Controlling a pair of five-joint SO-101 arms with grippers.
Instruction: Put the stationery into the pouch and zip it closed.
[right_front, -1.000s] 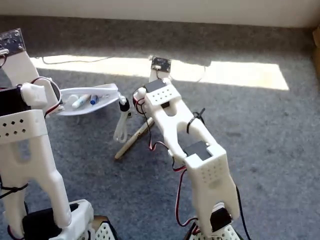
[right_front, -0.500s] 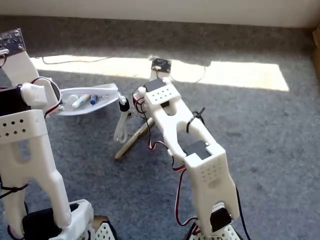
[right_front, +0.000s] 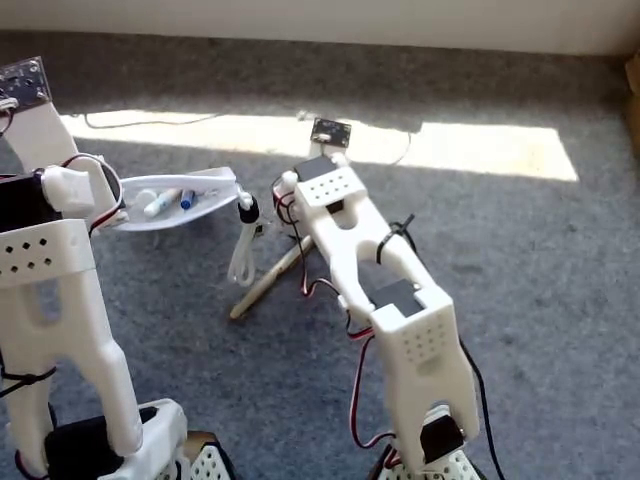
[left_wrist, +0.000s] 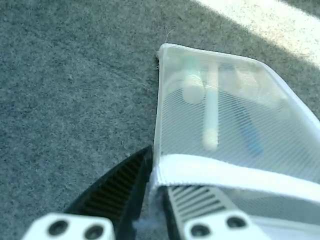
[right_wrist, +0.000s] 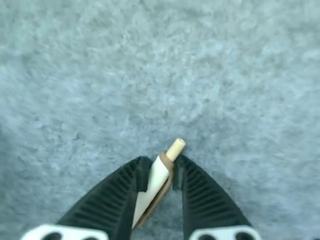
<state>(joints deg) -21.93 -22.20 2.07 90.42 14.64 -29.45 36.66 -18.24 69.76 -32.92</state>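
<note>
**Both grippers clamped: one on the pouch (left_wrist: 235, 150), one on a stick (right_wrist: 156, 177)**

The left gripper (left_wrist: 157, 172) pinches the white band along the mesh pouch's mouth. A white pen (left_wrist: 210, 112) and a blue pen (left_wrist: 248, 131) lie inside. The right gripper (right_wrist: 159, 162) is closed around the pale stick, whose tip pokes just past its fingertips, low over the grey carpet (right_front: 520, 260) and near the pouch.
</note>
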